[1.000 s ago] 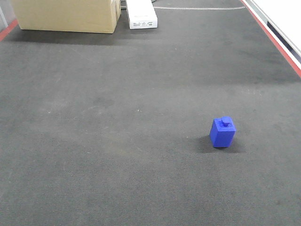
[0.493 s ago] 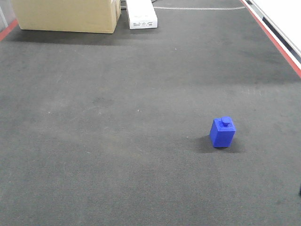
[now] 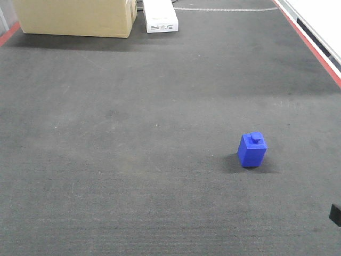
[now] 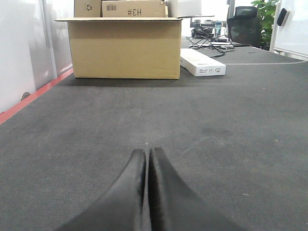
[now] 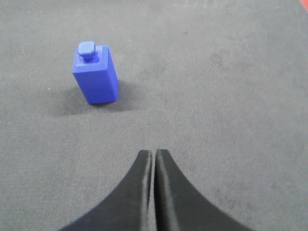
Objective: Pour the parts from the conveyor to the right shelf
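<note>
One part, a small bright blue block [image 3: 252,149] with a square stud on top, stands upright on the dark grey conveyor [image 3: 133,160], right of centre. In the right wrist view the same block [image 5: 96,74] is ahead and to the left of my right gripper [image 5: 154,152], well apart from it. That gripper is shut with nothing between its fingers. My left gripper [image 4: 147,151] is also shut and empty, well above bare conveyor [image 4: 231,144]. The right shelf is out of view.
A large cardboard box [image 3: 74,16] and a flat white box [image 3: 160,18] sit at the belt's far end. Red stripes mark the belt's right edge [image 3: 314,50] and left edge [image 4: 29,98]. A dark piece of the right arm [image 3: 335,215] shows at the lower right.
A dark piece of the right arm has come into the front view at the lower right edge. The blue block has not moved.
</note>
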Motion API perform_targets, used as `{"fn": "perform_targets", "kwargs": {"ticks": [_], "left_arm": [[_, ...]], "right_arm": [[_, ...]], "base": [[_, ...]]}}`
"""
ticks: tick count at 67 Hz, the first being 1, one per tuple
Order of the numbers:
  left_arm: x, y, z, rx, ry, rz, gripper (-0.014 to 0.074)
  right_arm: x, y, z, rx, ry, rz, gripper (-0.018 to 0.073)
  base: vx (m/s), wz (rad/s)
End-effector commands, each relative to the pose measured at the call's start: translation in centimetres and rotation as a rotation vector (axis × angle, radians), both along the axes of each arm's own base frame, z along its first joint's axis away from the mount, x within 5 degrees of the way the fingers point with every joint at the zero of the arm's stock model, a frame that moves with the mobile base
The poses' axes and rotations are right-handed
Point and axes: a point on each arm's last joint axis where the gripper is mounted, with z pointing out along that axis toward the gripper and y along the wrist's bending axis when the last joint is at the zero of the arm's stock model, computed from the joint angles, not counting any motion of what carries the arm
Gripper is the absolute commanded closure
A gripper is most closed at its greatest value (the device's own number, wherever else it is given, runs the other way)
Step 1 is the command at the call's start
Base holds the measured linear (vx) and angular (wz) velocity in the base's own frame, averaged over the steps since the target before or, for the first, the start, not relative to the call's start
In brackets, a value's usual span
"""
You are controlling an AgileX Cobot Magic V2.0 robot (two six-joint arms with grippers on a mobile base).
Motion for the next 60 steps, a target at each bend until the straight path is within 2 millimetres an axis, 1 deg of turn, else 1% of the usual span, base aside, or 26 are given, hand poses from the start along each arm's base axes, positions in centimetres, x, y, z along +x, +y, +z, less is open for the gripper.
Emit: {"fn": "perform_targets", "kwargs": {"ticks": [1,8,12,21,25,30,38,44,51,54,60], "left_arm": [[-0.2,0.0,1.6,-0.012,-0.103,0.000,0.0603],[-0.2,0.0,1.6,-0.012,-0.103,0.000,0.0603],[-0.2,0.0,1.6,-0.012,-0.103,0.000,0.0603],[-0.2,0.0,1.6,-0.012,-0.103,0.000,0.0603],[-0.2,0.0,1.6,-0.012,-0.103,0.000,0.0603],[-0.2,0.0,1.6,-0.012,-0.103,0.000,0.0603],[-0.2,0.0,1.6,-0.012,-0.103,0.000,0.0603],[-0.2,0.0,1.6,-0.012,-0.103,0.000,0.0603],[-0.2,0.0,1.6,-0.012,-0.103,0.000,0.0603],[-0.2,0.0,1.6,-0.012,-0.103,0.000,0.0603],[-0.2,0.0,1.6,-0.012,-0.103,0.000,0.0603]], "right_arm": [[0.7,-0.2,2.1,-0.035,-0.106,-0.004,0.0484],[0.8,-0.2,2.8,-0.051,-0.111,0.006,0.0387],[0.9,-0.2,3.1,-0.059,-0.101,0.013,0.0313],[1.5,-0.2,3.1,-0.060,-0.075,0.016,0.0156],[1.9,-0.3,3.1,-0.056,-0.059,0.016,0.0099],[2.6,-0.2,3.2,-0.050,-0.047,0.020,0.0054],[4.0,-0.1,3.9,-0.051,-0.032,0.044,0.0040],[5.5,0.3,4.4,-0.067,-0.016,0.096,0.0039],[7.6,1.5,5.4,-0.089,-0.008,0.185,0.0039],[8.5,2.2,6.0,-0.066,-0.013,0.207,0.0039],[10.4,3.4,6.7,-0.037,0.015,0.236,0.0039]], "base": [[0.00,0.00],[0.00,0.00],[0.00,0.00],[0.00,0.00],[0.00,0.00],[0.00,0.00],[0.00,0.00],[0.00,0.00],[0.00,0.00],[0.00,0.00],[0.00,0.00]]}}
